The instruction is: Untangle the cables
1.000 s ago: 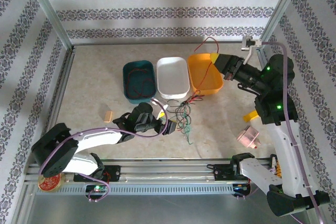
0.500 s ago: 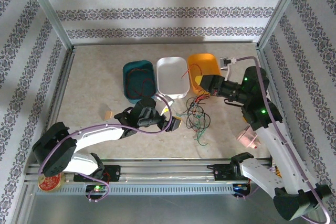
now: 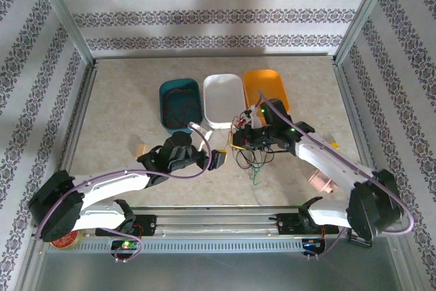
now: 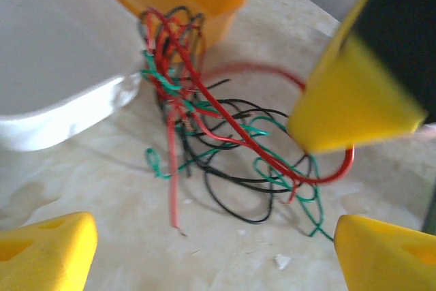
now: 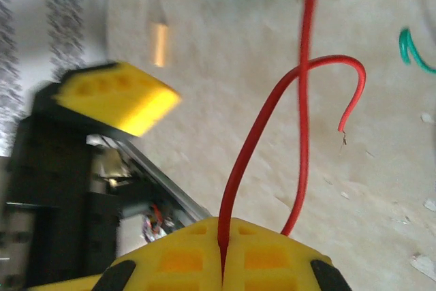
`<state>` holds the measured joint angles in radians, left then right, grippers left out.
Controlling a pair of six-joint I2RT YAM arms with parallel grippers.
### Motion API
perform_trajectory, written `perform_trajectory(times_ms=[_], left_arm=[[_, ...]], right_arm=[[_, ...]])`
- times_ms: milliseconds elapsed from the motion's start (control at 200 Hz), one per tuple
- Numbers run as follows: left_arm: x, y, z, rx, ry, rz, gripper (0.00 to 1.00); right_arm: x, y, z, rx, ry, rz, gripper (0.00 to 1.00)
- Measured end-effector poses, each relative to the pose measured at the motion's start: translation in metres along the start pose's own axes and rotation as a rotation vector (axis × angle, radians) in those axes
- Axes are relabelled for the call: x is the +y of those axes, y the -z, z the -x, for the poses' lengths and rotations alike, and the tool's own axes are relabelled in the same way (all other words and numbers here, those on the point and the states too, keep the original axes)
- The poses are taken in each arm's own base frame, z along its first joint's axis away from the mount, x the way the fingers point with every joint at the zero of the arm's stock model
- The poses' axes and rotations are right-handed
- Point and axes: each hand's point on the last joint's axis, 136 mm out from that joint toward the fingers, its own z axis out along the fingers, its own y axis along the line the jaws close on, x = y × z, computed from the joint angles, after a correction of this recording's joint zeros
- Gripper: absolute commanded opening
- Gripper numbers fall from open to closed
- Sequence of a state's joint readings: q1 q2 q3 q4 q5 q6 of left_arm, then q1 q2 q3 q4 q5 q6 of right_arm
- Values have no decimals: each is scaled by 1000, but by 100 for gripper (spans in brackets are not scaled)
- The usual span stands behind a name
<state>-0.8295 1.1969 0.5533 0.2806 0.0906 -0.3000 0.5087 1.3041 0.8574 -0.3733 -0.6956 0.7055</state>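
The cables (image 3: 253, 153) lie as a tangle of thin red, green and black wires on the table in front of the white tray (image 3: 223, 99). The left wrist view has the same tangle (image 4: 211, 124) close ahead. My right gripper (image 3: 240, 140) is at the tangle's left edge, shut on a red cable (image 5: 269, 127) that rises from between its pads (image 5: 223, 257) and loops over. My left gripper (image 3: 219, 159) stands open just left of the tangle, nothing between its fingertips (image 4: 214, 257). The right gripper's yellow finger (image 4: 354, 93) hangs over the cables.
A teal tray (image 3: 180, 103) with a red wire in it and an orange tray (image 3: 267, 92) flank the white tray. A small wooden block (image 3: 141, 150) lies to the left. A pink object (image 3: 321, 180) sits under the right arm. A red tape roll (image 3: 65, 238) sits at the near left.
The right arm has swung down from over the orange tray to the tangle's left side, still shut on the red cable. The left gripper has shifted slightly and stays open.
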Motion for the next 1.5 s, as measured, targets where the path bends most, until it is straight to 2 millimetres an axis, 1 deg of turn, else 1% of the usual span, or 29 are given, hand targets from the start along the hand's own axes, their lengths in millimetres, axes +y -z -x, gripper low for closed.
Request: perform_trajectory(times_ms=[75, 130, 165, 230, 305, 340, 395, 480, 540, 615, 670, 720, 805, 875, 945, 1085, 1155, 1219, 1319, 1359, 1504], left_arm=[[11, 6, -2, -17, 13, 55, 90], [17, 8, -3, -22, 20, 85, 90], [19, 8, -4, -22, 23, 98, 90], [22, 8, -4, -23, 25, 113, 91], [25, 4, -8, -9, 25, 126, 91], [25, 2, -11, 2, 24, 129, 91], [26, -2, -12, 13, 24, 133, 92], [28, -11, -16, 37, 23, 143, 93], [30, -17, -22, 58, 25, 151, 94], [33, -26, -30, 88, 34, 164, 94], [35, -32, -33, 103, 42, 175, 94], [36, -39, -35, 116, 48, 184, 94], [37, -48, -34, 121, 61, 194, 94], [37, -53, -34, 124, 71, 196, 94], [38, -58, -34, 124, 81, 198, 94], [37, -66, -33, 126, 91, 198, 93], [37, -69, -32, 126, 92, 198, 93], [37, -75, -30, 119, 92, 196, 92], [35, -87, -29, 115, 104, 184, 91], [35, -92, -29, 115, 115, 177, 91], [38, -110, -35, 126, 148, 159, 90]], right_arm=[[-15, -16, -8, 72, -13, -49, 0], [-22, -25, -12, 113, -13, -83, 0], [-25, -29, -14, 136, -6, -106, 9], [-25, -37, -19, 179, 32, -138, 29], [-23, -41, -23, 198, 78, -168, 39], [-25, -41, -23, 188, 96, -201, 43], [-32, -36, -21, 170, 108, -246, 48], [-33, -22, -9, 98, 118, -275, 52], [-28, -6, 2, 18, 128, -273, 53], [-28, 18, 19, -92, 114, -275, 54], [-34, 34, 31, -169, 92, -289, 54], [-44, 44, 40, -215, 60, -308, 54], [-61, 50, 46, -240, 16, -347, 54], [-74, 47, 48, -232, -8, -378, 54], [-85, 39, 47, -208, -28, -405, 54], [-108, 23, 49, -163, -50, -457, 53], [-119, 15, 49, -139, -55, -476, 48], [-127, 8, 50, -124, -60, -488, 37], [-132, 0, 51, -107, -54, -485, 8], [-133, -2, 51, -103, -45, -476, 0], [-134, -8, 43, -87, -40, -441, 0]])
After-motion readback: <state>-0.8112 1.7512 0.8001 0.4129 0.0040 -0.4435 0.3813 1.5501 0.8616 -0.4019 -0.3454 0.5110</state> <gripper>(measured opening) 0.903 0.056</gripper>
